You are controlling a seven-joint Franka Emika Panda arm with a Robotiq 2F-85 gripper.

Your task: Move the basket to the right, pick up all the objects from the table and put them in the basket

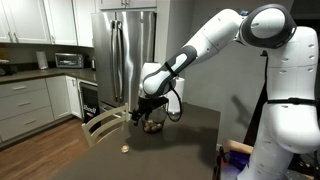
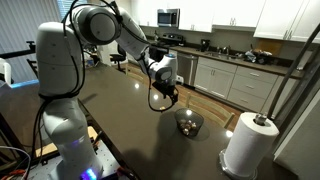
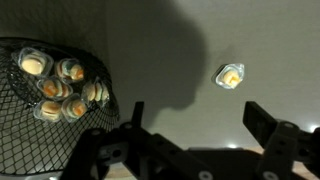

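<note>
Basket [image 3: 18,140] is seen on the table [image 3: 170,60], with about 5 tan pieces [image 3: 50,88] inside it. 1 piece [image 3: 231,75] is left alone on the bare top, apart from the basket. It could be knocked away or rolled off the edge if it is touched off-centre, because it is small and lumpy. The light basket could be bumped and tipped too. The arm [image 1: 205,45] is stretched over the table and bent down at the wrist. The claw [image 3: 195,115] is held above the top, wide open and empty.
</note>
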